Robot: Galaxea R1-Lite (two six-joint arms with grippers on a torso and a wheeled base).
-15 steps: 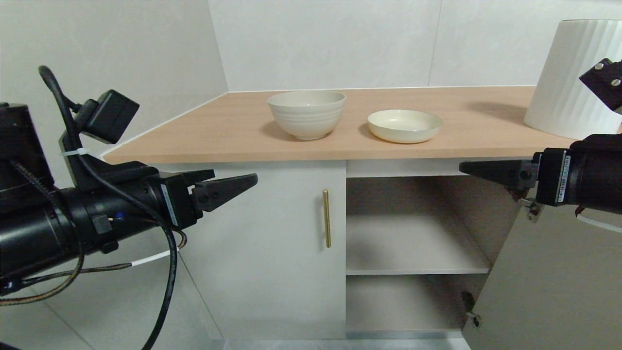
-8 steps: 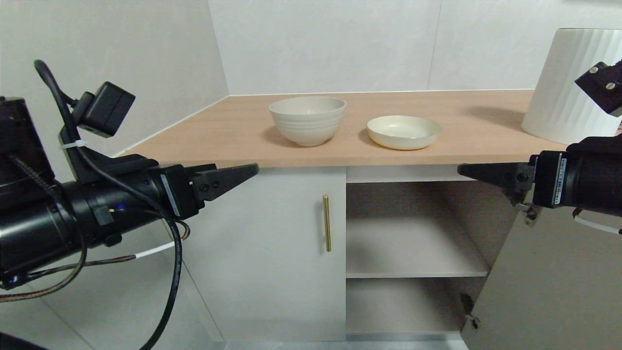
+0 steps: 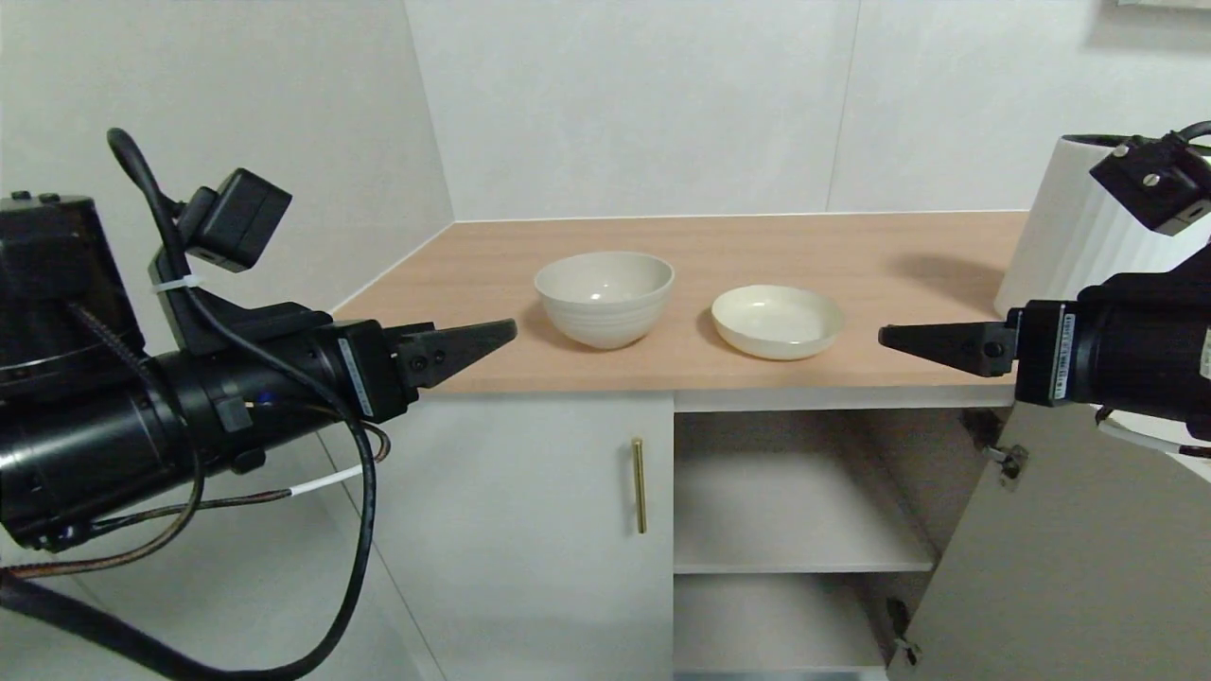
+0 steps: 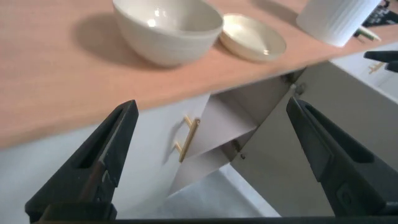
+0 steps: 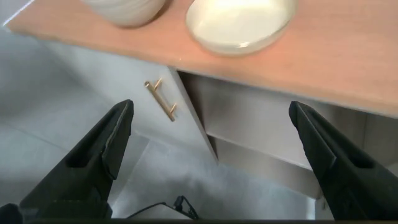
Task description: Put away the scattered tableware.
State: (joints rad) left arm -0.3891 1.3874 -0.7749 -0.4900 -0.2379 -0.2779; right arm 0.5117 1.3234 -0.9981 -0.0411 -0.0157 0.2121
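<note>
Pre-grasp stage, as judged: left claw [image 3: 478, 342] and right claw [image 3: 913, 342] stood wide open, empty, short of the worktop [image 3: 473, 274]. Next move required gripping the bowl [image 3: 604, 298] rim.

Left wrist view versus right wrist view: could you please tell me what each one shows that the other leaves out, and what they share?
Left wrist view: the ribbed white container at the counter's right end, and most of the bowl. Right wrist view: the bowl cut to a sliver. Shared: the shelf inside the open cabinet compartment, the shallow dish, the brass door handle and the wooden countertop. Each also frames its own open gripper, the left gripper and the right gripper.
</note>
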